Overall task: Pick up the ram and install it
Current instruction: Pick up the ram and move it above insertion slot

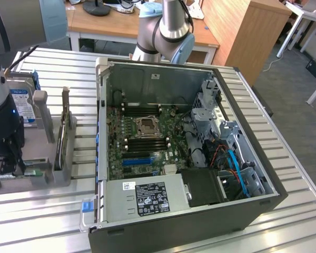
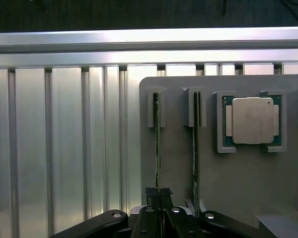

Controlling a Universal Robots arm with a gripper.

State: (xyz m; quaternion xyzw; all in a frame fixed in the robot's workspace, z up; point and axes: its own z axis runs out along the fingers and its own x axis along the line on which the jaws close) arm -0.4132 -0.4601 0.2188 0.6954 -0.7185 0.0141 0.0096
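Fingers [image 2: 151,194]: together, clamped on the ram's thin edge.
Ram [image 2: 157,144]: upright on edge in the grey holder [image 2: 238,183], beside a second stick [image 2: 194,144].
Holder: lower left of the exterior view, left of the open computer case [image 1: 163,132].

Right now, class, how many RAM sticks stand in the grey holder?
2. One ram stick stands farther from the CPU chip, with the gripper shut on it; the other stick stands beside the chip. Others may be hidden.

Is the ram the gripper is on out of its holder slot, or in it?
In it: the ram stands on edge, far end inside a bracket of the grey holder, gripper shut on its near end.
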